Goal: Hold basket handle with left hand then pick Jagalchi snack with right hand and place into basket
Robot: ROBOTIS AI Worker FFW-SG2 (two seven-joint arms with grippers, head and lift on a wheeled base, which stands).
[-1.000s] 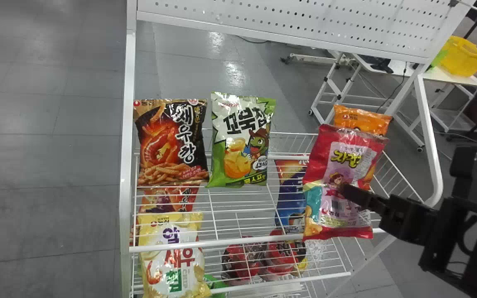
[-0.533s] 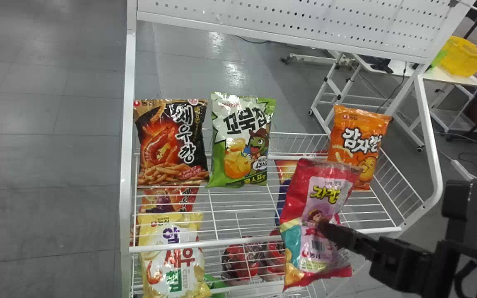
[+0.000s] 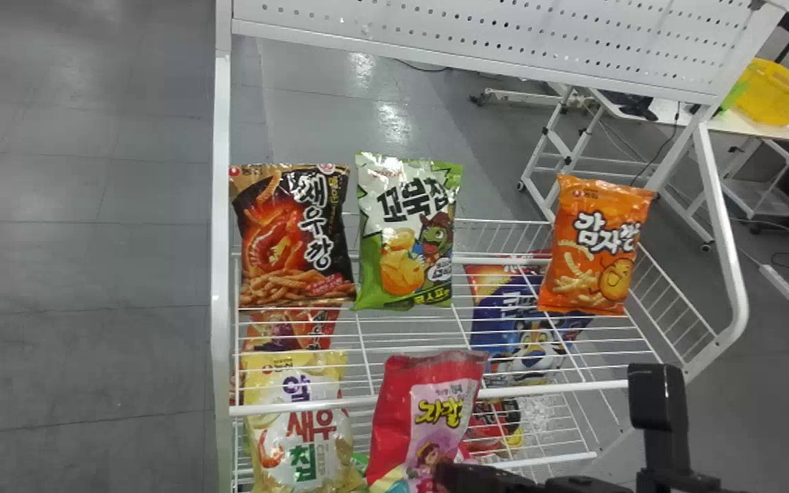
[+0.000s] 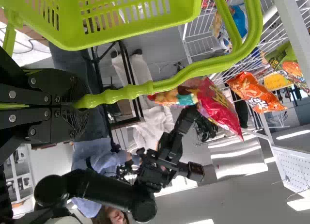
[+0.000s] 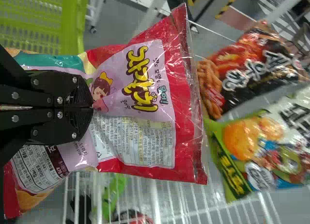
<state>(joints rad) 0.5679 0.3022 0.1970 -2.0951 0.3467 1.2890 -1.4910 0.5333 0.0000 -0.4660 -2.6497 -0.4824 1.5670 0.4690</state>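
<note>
My right gripper (image 3: 446, 472) is at the bottom edge of the head view, at the red and pink Jagalchi bag (image 3: 429, 418), in front of the rack. In the right wrist view the right gripper (image 5: 91, 107) is shut on the middle of the Jagalchi bag (image 5: 186, 136), pinching its film. The left wrist view has my left gripper (image 4: 80, 102) shut on the handle (image 4: 145, 89) of the green basket (image 4: 131, 32). That view also has the Jagalchi bag (image 4: 218, 107) hanging from the right gripper, apart from the basket.
A white wire rack (image 3: 559, 388) holds a black shrimp snack (image 3: 295, 236), a green bag (image 3: 405, 233), an orange bag (image 3: 596, 246) and a yellow bag (image 3: 298, 424). Blue and red packs lie on its lower levels. White rack posts (image 3: 222, 205) stand at the sides.
The right gripper has carried the Jagalchi bag left and down in the head view, away from the orange bag. The orange and blue bags behind are now uncovered.
</note>
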